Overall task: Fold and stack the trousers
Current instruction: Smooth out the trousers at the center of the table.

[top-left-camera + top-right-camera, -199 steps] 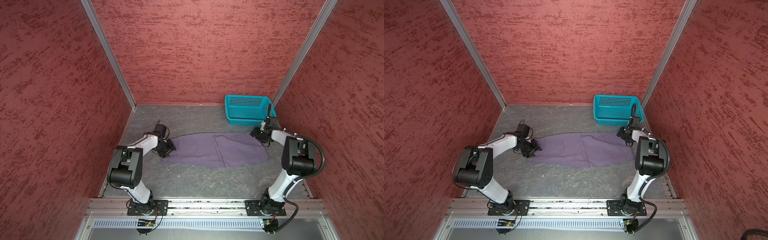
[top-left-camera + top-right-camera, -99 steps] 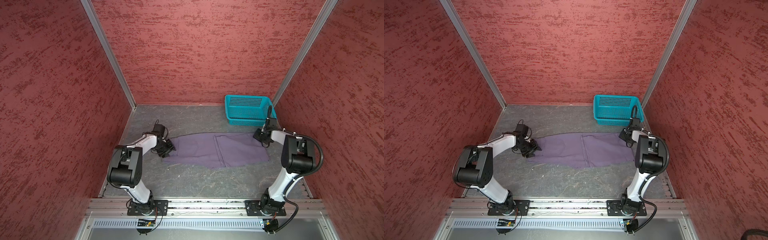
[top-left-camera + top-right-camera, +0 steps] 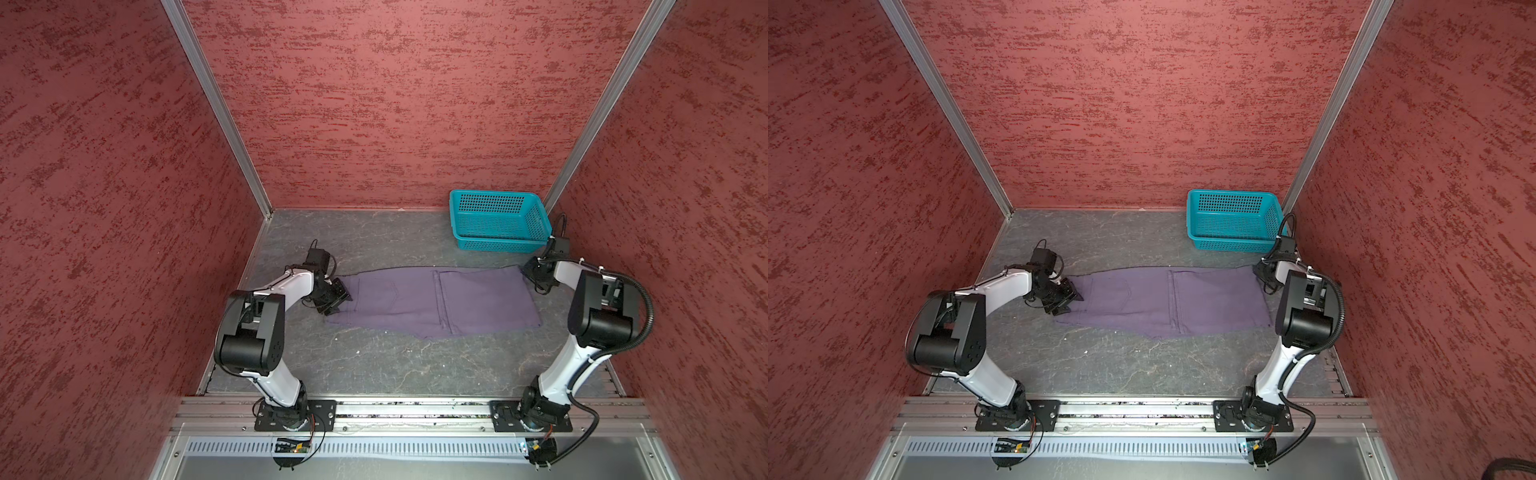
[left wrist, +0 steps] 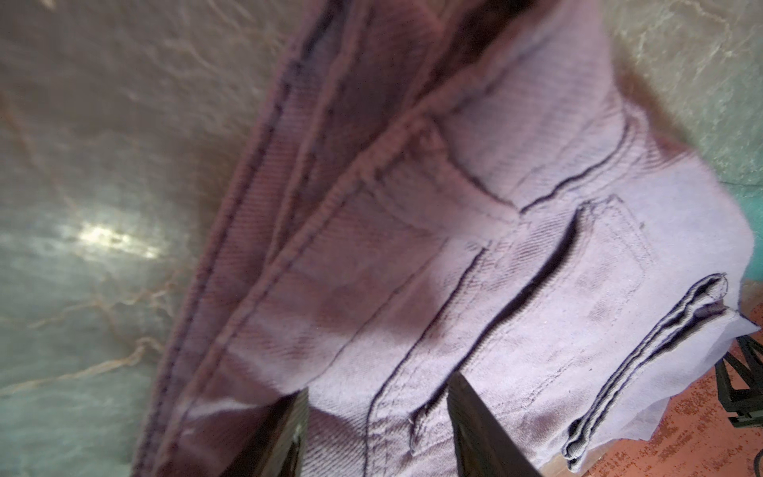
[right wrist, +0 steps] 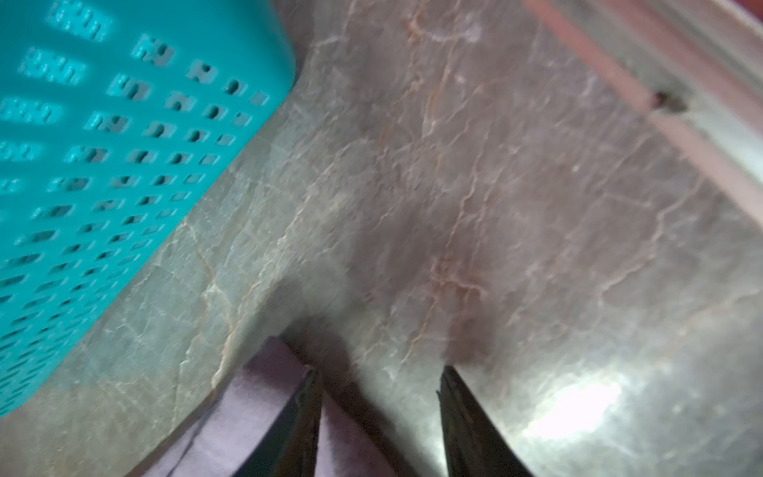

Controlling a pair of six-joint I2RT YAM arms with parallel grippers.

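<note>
The dusty-purple trousers [image 3: 436,303] [image 3: 1167,299] lie flat and stretched out across the middle of the table in both top views. My left gripper [image 3: 343,298] [image 3: 1074,298] sits low at their left end. In the left wrist view it [image 4: 377,386] is open over the pocket and waistband cloth [image 4: 475,247], gripping nothing. My right gripper [image 3: 527,274] [image 3: 1260,277] is at the far right corner of the trousers. In the right wrist view it [image 5: 380,369] is open, and a purple cloth corner [image 5: 264,396] lies by one finger and partly between the two.
The teal perforated basket [image 3: 498,246] [image 3: 1229,244] [image 5: 103,144] stands at the back right, just behind my right gripper and close to the right wall. Red walls enclose the table on three sides. A metal rail with both arm bases runs along the front.
My right gripper has shifted slightly to the right at the trouser end. The left arm looks much the same, but the cloth's far right corner has been drawn out to the right and its creases there smoothed.
</note>
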